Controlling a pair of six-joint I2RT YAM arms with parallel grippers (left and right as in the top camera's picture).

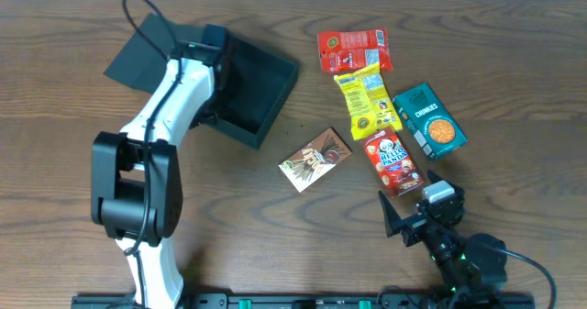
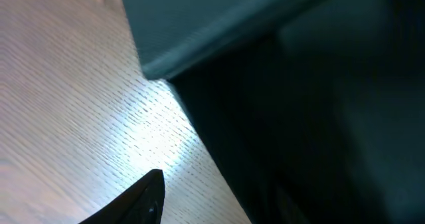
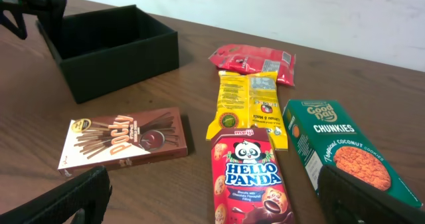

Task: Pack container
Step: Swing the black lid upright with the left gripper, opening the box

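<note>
The container [image 1: 264, 87] stands open at the table's [image 1: 514, 71] upper left, its lid [image 1: 136, 60] laid flat on the far left side. The left gripper [image 1: 215, 52] hangs over the container's left edge by the hinge; its wrist view shows one finger [image 2: 142, 199] above bare wood just beside the dark wall (the other finger is out of sight, so I cannot tell how wide it is or whether it grips anything). The right gripper [image 1: 420, 208] is well apart from the container, low at the right, its fingers [image 3: 73, 197] spread wide and holding nothing. Before it lie Hello Panda [image 1: 393, 160], Chunkies [image 1: 429, 119], a yellow pack [image 1: 367, 103], a red pack [image 1: 354, 49] and Pocky [image 1: 315, 159].
</note>
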